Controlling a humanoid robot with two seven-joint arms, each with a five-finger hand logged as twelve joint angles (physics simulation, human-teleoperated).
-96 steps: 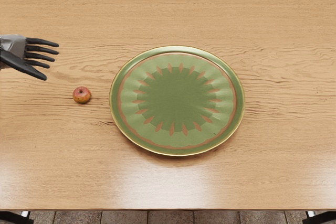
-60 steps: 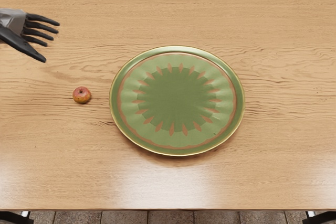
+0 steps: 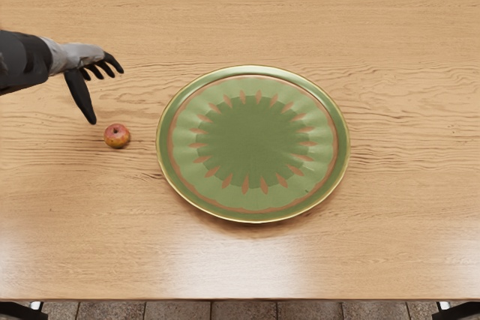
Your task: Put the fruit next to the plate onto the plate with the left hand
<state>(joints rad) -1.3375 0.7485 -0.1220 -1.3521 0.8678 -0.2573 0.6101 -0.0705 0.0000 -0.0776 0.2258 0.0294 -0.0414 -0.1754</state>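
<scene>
Fruit (image 3: 116, 136): small, red-orange, on the tabletop (image 3: 390, 50) just left of the plate (image 3: 253, 143). A narrow strip of bare wood separates it from the gold rim, so the fruit is not touching the plate and not on it. Plate is flat and green with an orange ray pattern, face bare.

Room: plate sits well clear of the tabletop's far and near edges; the side edges are out of frame. Bare wood all round the plate, widest to its left. The path from fruit to plate is bare wood too.

The left hand (image 3: 81, 60) comes in left of the plate, on the far-left side of the fruit, its forearm reaching to the frame edge. Fingers (image 3: 111, 63) are released and spread, holding nothing. One long digit points down toward the fruit and its tip stops short, with a gap showing. Cannot tell if the hand touches the wood. The right hand is out of view.

Versus 0.5 s ago: the hand has moved in toward the plate and turned. The forearm now shows, and that digit now angles down at the fruit. Fruit and plate unmoved.
</scene>
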